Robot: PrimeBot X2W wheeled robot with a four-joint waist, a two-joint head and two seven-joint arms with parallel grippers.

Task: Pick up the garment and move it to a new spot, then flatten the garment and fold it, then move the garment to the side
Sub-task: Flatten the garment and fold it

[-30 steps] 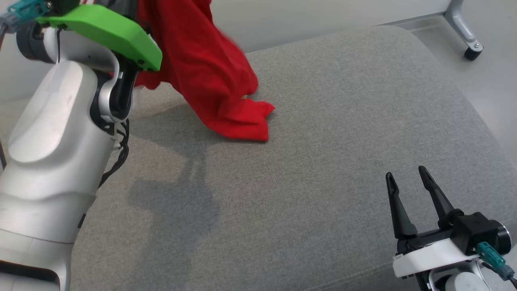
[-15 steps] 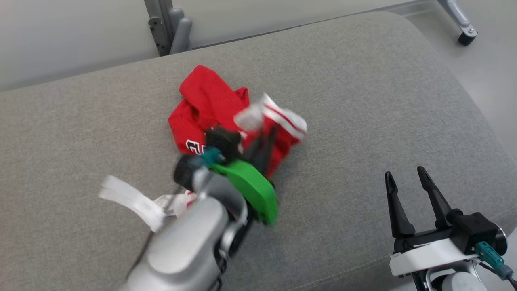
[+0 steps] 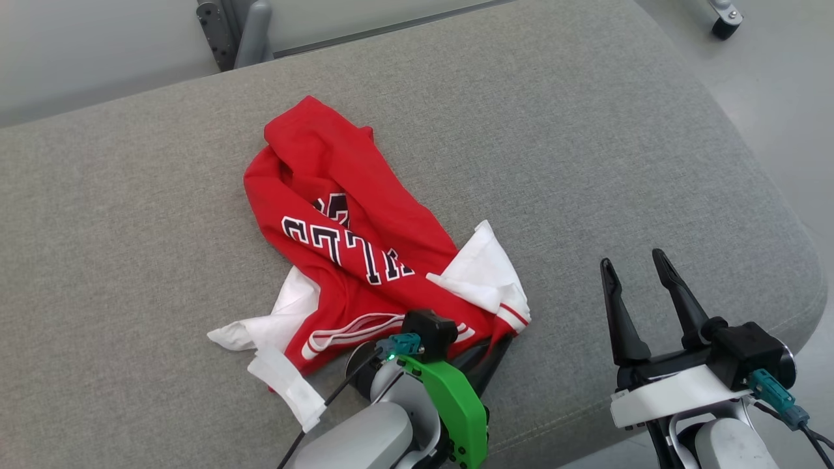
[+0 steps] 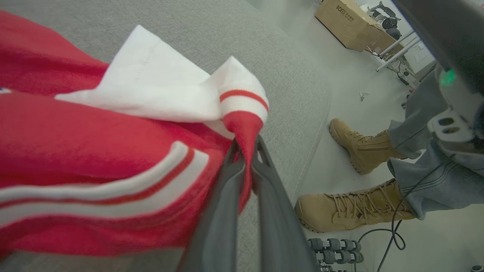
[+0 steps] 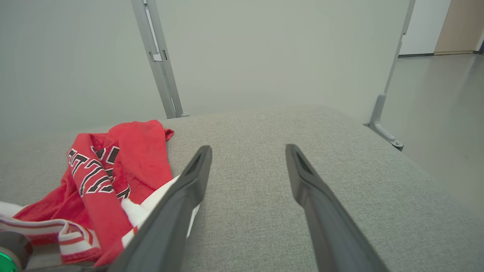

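While the left gripper (image 4: 246,146) is pinching a cuff of the garment (image 3: 352,215) near the cushion (image 3: 586,130) edge, the right gripper (image 3: 633,258) is idling, fingers (image 3: 618,319) spread; that thin hold is risking a slip.

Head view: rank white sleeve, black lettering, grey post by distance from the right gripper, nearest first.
1. White sleeve, just left of the right gripper.
2. Black lettering, on the red garment, farther left.
3. Grey post, behind the couch, upper left.
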